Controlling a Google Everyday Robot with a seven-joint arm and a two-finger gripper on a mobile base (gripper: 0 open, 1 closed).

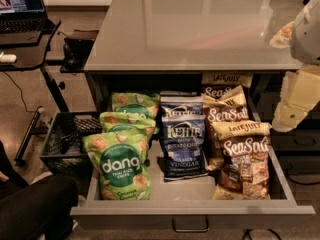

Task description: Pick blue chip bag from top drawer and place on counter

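The top drawer (195, 210) stands open beneath the counter (195, 29), which covers its rear. In the drawer's left part, three dang bags (120, 166) stand one behind another. In its middle, the front Kettle bag (183, 146) stands just before the rear Kettle bag (181, 106). In its right part, the Sea Salt bags (243, 161) stand in a row from front to back. The hand (290, 115) hangs just outside the drawer's right wall, above it. Left of the drawer a crate (65, 139) sits on the floor; farther left and behind, a desk (25, 54) carries a laptop (20, 4).
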